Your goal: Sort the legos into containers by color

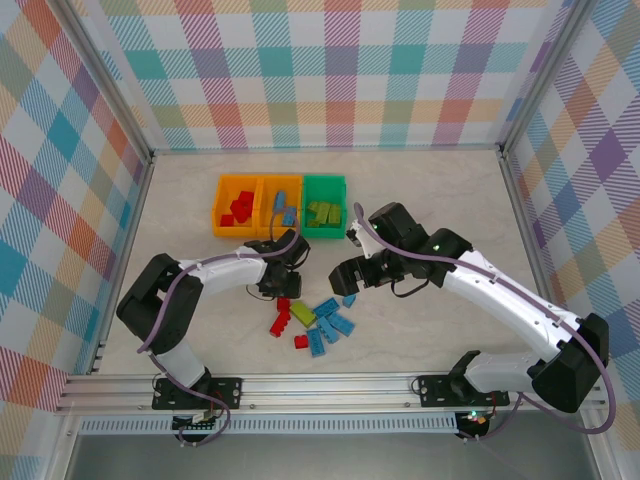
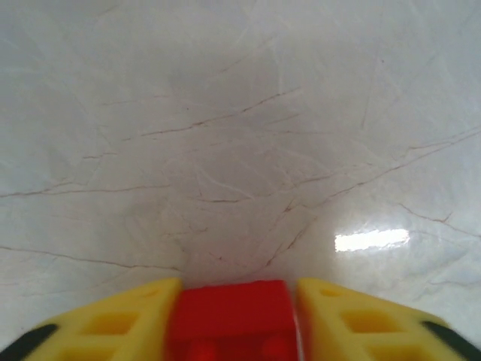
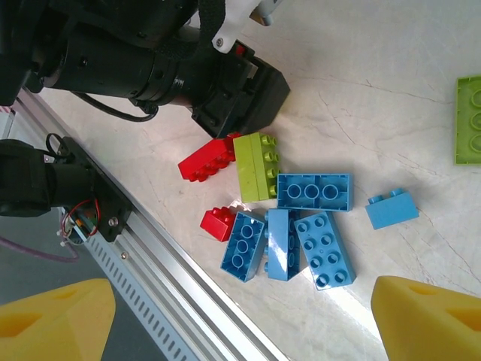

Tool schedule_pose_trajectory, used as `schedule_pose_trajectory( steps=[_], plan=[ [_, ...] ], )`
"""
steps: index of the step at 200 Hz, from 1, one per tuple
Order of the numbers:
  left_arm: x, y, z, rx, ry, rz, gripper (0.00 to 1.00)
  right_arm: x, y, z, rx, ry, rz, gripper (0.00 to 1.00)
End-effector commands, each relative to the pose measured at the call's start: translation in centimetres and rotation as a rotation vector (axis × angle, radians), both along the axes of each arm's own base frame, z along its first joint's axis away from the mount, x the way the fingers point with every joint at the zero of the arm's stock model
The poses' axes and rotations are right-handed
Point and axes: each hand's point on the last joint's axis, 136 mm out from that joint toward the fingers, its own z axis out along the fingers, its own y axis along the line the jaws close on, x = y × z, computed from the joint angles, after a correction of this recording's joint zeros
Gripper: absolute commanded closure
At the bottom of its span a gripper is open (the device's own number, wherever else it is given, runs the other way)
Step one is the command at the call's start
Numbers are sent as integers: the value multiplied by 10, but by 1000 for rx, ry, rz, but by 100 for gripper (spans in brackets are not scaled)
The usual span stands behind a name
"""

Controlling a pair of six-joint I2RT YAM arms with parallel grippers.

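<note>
You are working on a pale, marble-patterned tabletop point(image 1: 430, 190), veined with thin brown lines. In the left wrist view it carries a bright glare patch point(image 2: 372, 240). Pastel plaid wall panels point(image 1: 330, 70) enclose it on three sides. A ribbed aluminium frame rail point(image 1: 330, 385) runs along its near edge.

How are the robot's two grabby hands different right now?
The left end effector is shut on a small red studded plastic brick; the right end effector is open and empty. The left one faces bare white tabletop; the right one looks down on a pile of loose red, blue and lime bricks. Both have yellow fingers.
</note>
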Motion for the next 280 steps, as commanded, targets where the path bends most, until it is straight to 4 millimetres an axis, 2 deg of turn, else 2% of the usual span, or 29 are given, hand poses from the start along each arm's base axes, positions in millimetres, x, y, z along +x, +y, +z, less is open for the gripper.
schedule_pose_trajectory(
  steps=[1, 20, 44, 80, 102, 138, 175, 185, 195, 218, 238, 260, 280],
  plan=[
    [7, -7, 11, -15, -45, 5, 67, 0, -2, 1, 12, 2, -15, 11],
    [14, -11, 31, -53, -111, -10, 70, -2, 3, 5, 43, 6, -1, 11],
    [29, 2, 70, -47, -233, 1, 72, -1, 6, 14, 74, -8, -6, 10],
    [76, 48, 144, -50, -474, 116, 72, 5, 1, 22, 102, -62, -55, 8],
    [113, 80, 169, -3, -580, 183, 72, 6, -1, 24, 111, -74, -72, 8],
    [180, 123, 173, 100, -629, 296, 72, 1, -2, 30, 144, -63, -75, 7],
    [242, 149, 148, 126, -595, 377, 69, -7, -13, 33, 131, -60, -95, 7],
    [254, 157, 142, 122, -575, 405, 67, -9, -18, 35, 130, -72, -104, 7],
    [263, 161, 138, 103, -559, 419, 59, -11, -22, 37, 133, -85, -114, 6],
    [272, 156, 145, 71, -560, 382, 48, -11, -31, 34, 126, -112, -143, 5],
    [267, 147, 159, 25, -565, 349, 45, -5, -37, 28, 98, -136, -180, 4],
    [246, 133, 184, -89, -578, 331, 44, 9, -41, 20, 57, -171, -230, 2],
    [211, 105, 220, -237, -636, 278, 43, 28, -43, 9, -3, -209, -283, 1]
  ],
)
